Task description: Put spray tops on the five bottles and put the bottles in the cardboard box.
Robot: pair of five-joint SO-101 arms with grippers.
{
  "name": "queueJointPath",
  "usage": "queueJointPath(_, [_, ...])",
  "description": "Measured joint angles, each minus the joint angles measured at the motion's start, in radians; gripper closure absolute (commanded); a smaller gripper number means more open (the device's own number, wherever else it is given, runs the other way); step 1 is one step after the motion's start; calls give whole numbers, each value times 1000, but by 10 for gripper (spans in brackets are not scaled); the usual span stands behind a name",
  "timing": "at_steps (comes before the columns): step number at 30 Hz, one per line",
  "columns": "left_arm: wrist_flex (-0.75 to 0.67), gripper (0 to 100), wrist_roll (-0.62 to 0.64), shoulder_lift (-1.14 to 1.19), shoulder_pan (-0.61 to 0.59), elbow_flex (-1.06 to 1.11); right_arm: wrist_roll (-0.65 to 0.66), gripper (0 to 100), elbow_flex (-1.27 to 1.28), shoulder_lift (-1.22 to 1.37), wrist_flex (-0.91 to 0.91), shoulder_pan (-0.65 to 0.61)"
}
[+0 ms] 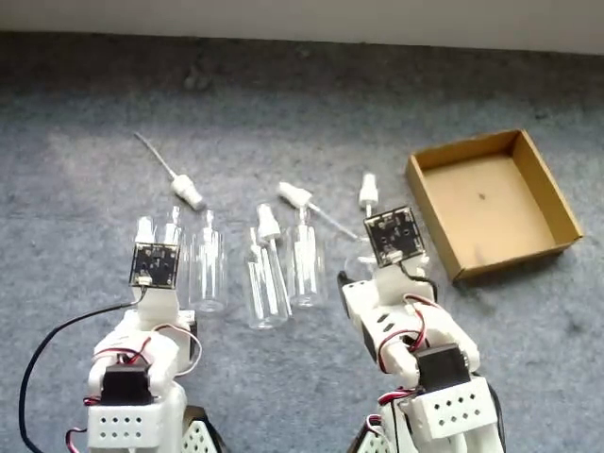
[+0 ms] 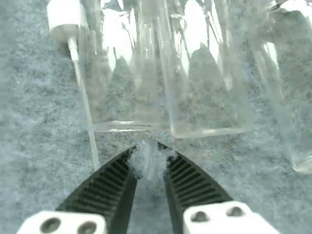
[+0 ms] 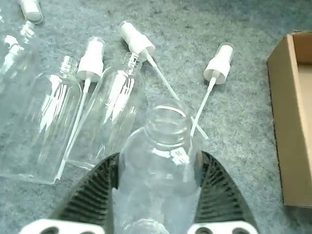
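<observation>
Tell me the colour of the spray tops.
The spray tops are white, best seen in the right wrist view.

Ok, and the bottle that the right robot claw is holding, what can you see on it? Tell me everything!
The clear bottle is see-through, plastic by its look, with rounded shoulders and a short round neck. The neck is open: no spray top on it, and it looks empty. The right gripper has it, one black ribbed finger pressed on each side. Its neck points away from the arm, toward a loose white spray top on the grey carpet.
</observation>
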Motion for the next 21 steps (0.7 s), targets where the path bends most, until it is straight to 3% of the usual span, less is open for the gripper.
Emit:
queueJointPath(5, [-106, 989, -313, 0, -229, -8, -87, 961, 0, 0, -3, 57])
queueJointPath(7, [-118, 989, -377, 0, -305, -20, -100, 961, 0, 0, -3, 72])
queueJointPath(11, [-120, 989, -404, 0, -374, -106, -104, 961, 0, 0, -3, 74])
queueJointPath(21, [-14, 989, -410, -2, -379, -397, -104, 961, 160, 0, -155, 80])
